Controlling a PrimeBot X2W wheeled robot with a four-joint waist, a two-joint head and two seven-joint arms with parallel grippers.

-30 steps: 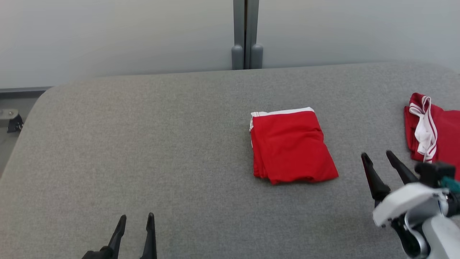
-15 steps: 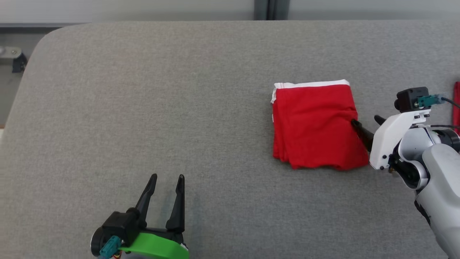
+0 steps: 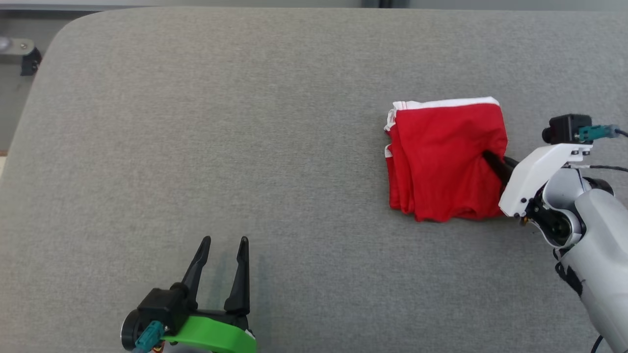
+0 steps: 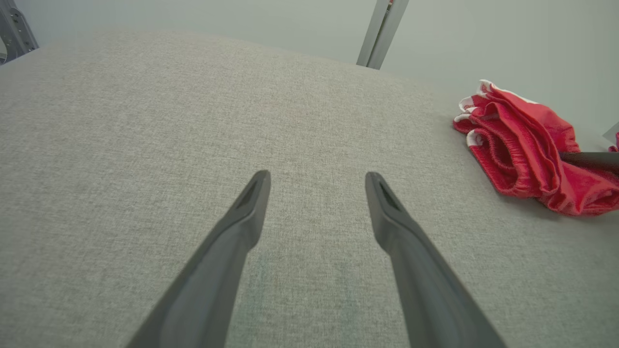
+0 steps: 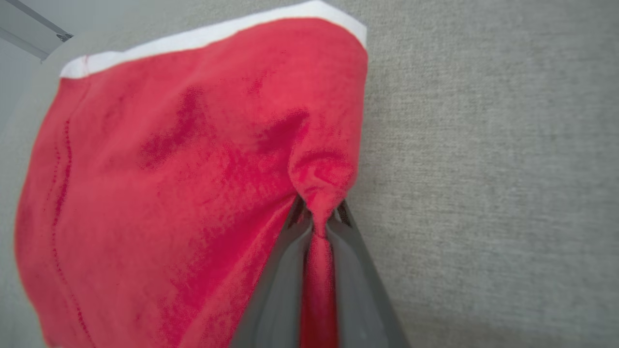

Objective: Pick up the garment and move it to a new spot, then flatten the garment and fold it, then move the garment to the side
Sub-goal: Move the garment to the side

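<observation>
**Garment (image 3: 444,162) pinched at its right edge by the right gripper (image 5: 319,209)**

Nearest, the left gripper (image 3: 224,239) is over the grey table (image 3: 245,122), fingers spread wide with nothing between them, well apart from the cloth. Farther on and to the right, the red, white-trimmed garment lies on the table, folded into a rough square. The right gripper comes at it from the right. Its fingers are clenched on a tuck of cloth midway along the right edge, and the fabric bunches around the tips. Half a second earlier those fingers stood apart at that edge and the fold lay smoother. A second earlier the gripper was clear of the garment. The head camera has tilted down meanwhile. The left gripper is as it was. Count: two garments, two grippers, one table.
</observation>
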